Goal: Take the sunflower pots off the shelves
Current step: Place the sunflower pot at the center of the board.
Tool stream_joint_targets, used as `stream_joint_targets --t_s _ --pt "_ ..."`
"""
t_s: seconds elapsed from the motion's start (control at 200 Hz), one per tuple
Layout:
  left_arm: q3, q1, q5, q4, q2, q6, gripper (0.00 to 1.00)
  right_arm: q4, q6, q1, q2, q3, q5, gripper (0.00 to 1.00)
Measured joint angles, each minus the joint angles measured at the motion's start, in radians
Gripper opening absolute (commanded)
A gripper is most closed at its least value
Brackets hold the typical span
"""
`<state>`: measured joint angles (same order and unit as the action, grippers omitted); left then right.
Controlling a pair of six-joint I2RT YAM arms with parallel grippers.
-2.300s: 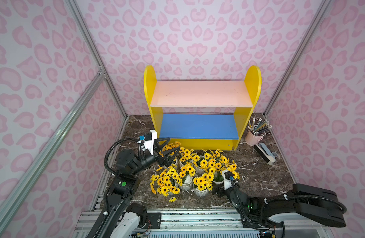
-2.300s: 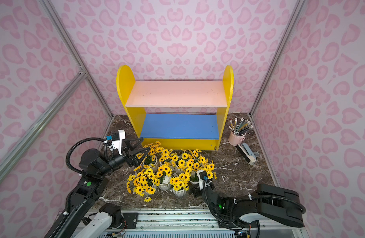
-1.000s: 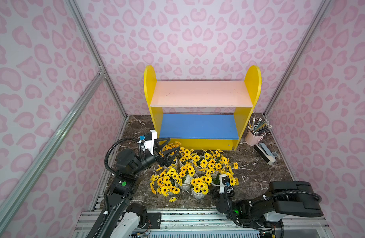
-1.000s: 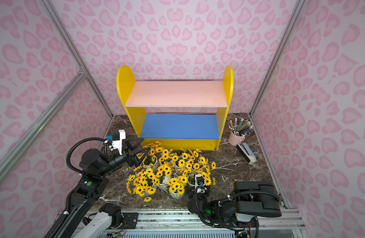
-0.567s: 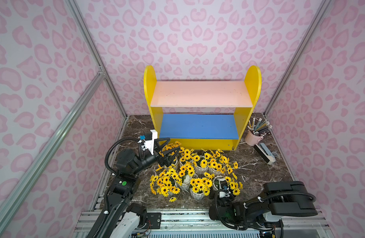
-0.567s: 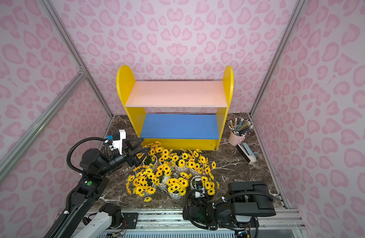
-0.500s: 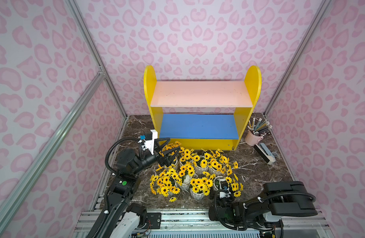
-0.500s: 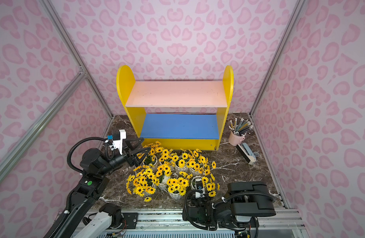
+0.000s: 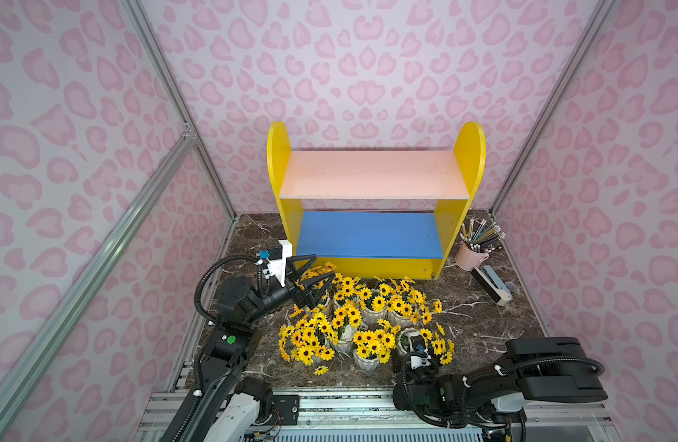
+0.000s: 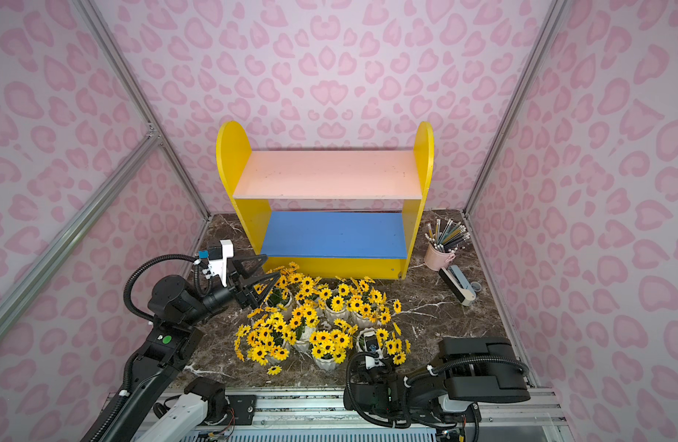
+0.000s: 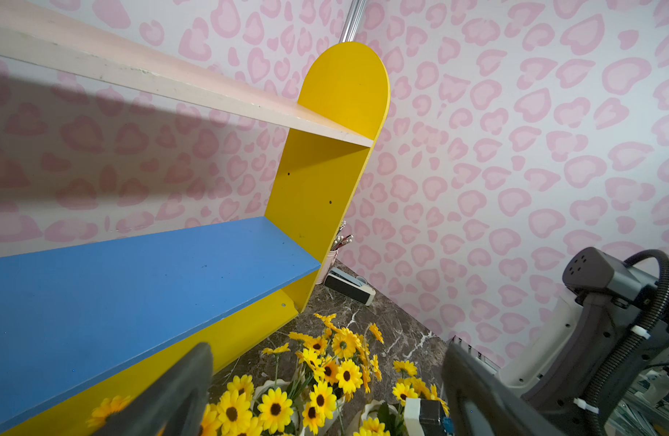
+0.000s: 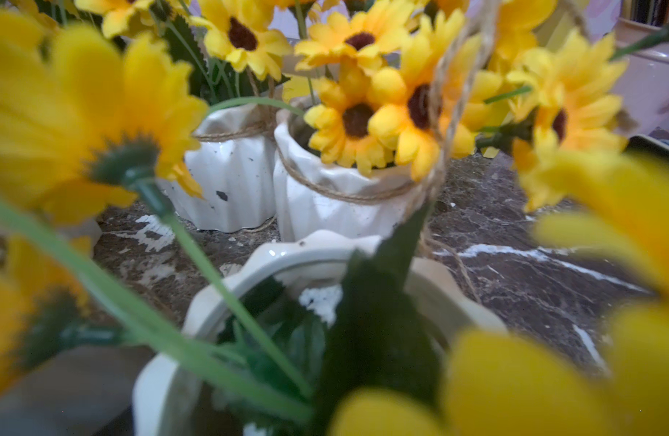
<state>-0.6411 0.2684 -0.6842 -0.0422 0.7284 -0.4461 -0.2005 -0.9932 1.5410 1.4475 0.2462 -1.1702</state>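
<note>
Yellow shelves [image 9: 373, 174] stand bare because the sunflower pots [image 9: 371, 313] crowd the near tabletop [image 9: 477, 319]; left gripper [image 9: 324, 265] gapes empty beside them; right gripper [image 9: 414, 341], buried in blooms, hides its jaws

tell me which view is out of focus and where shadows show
Right wrist view: the nearest sunflower pot and the blooms around it are soft blur; the two pots behind are sharper. Left wrist view: the left gripper's fingers blur dark, and the pink upper board shades the wall beneath. In both top views: sharp, evenly lit, no glare.
</note>
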Motion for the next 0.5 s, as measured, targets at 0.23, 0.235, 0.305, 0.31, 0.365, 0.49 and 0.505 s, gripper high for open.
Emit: stream_joint_targets --t_s 0.23,0.235,0.305,0.31,0.365,0.49,0.505 --pt "0.000 0.000 -0.004 0.000 0.001 0.000 0.97 -0.061 0.096 -0.011 -0.127 -0.078 0.058 0.99" --pt "0.000 0.000 -0.004 0.000 0.001 0.000 0.97 -0.063 0.099 -0.011 -0.129 -0.080 0.060 0.99" --pt "0.000 0.000 -0.005 0.000 0.001 0.000 0.97 -0.090 0.146 -0.019 -0.169 -0.108 0.078 0.99" --pt "0.000 0.000 -0.005 0.000 0.001 0.000 0.97 -0.091 0.148 -0.019 -0.170 -0.109 0.078 0.99" --pt "0.000 0.000 -0.005 0.000 0.001 0.000 0.97 -0.106 0.172 -0.022 -0.188 -0.117 0.089 0.99" --pt "0.000 0.000 -0.005 0.000 0.001 0.000 0.97 -0.139 0.208 -0.026 -0.212 -0.134 0.116 0.99" --pt "0.000 0.000 -0.005 0.000 0.001 0.000 0.97 -0.146 0.214 -0.026 -0.217 -0.138 0.118 0.99"
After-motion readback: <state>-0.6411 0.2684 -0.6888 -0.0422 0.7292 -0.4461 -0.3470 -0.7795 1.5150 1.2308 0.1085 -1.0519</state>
